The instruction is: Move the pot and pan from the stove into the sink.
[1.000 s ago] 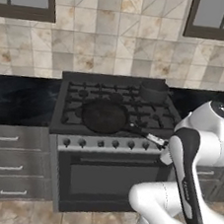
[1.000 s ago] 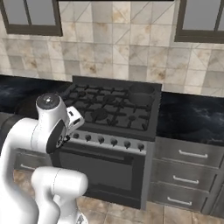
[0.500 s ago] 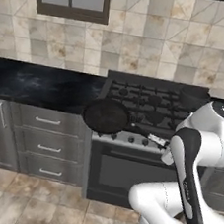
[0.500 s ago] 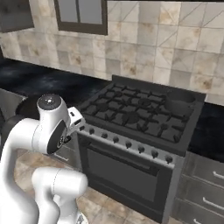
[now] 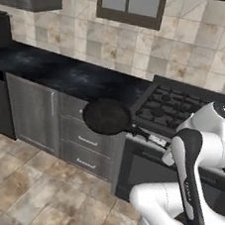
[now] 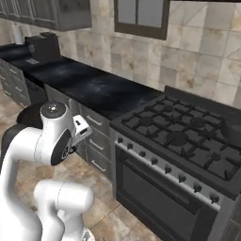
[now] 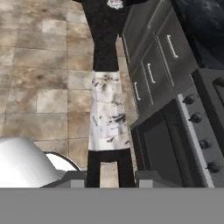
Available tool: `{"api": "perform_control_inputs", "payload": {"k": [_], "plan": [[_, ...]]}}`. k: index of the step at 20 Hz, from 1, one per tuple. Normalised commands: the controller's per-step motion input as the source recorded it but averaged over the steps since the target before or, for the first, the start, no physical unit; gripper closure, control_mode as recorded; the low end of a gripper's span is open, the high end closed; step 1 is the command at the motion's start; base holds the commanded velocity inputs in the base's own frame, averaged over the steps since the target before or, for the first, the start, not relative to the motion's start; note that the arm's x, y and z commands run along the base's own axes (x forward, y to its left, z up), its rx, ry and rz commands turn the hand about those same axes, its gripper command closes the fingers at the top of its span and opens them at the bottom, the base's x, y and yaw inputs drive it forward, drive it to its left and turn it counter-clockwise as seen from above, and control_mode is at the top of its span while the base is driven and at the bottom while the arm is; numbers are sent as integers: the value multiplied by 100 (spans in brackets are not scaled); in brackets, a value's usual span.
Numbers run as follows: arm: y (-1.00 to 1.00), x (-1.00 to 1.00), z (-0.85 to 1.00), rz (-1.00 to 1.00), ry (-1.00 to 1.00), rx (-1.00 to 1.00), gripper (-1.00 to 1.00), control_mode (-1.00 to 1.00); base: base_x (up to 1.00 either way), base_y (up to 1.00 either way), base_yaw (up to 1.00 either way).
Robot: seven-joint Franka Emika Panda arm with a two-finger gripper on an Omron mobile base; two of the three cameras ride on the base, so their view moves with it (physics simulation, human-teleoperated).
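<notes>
Pan (image 5: 106,116) is off the stove (image 5: 184,111), in the air left of its front-left corner, level with the counter (image 5: 64,71) edge and in front of the grey drawers (image 5: 88,141). Handle runs right toward the arm. Hand (image 7: 109,168) is clenched on the pan handle's black end. Pot (image 6: 231,124) looks to sit on the stove's back-right grate, partly cropped.

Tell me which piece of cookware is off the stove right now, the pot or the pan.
The pan: it hangs in the air in front of the drawers, left of the stove, its handle toward the arm. The pot sits on the stove's grates at the right edge of the right base view.
</notes>
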Motion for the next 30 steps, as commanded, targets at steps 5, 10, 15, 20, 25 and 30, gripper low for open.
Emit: {"api": "perform_control_inputs", "payload": {"k": [5, 10, 15, 20, 25, 30], "plan": [[0, 0, 0, 0, 0, 0, 100, 100, -13, 0, 46], [0, 0, 0, 0, 0, 0, 100, 100, -11, 0, 45], [0, 0, 0, 0, 0, 0, 100, 100, -9, 0, 45], [0, 0, 0, 0, 0, 0, 100, 100, -7, 0, 49], [0, 0, 0, 0, 0, 0, 100, 100, -6, 0, 50], [0, 0, 0, 0, 0, 0, 100, 100, -8, 0, 50]]}}
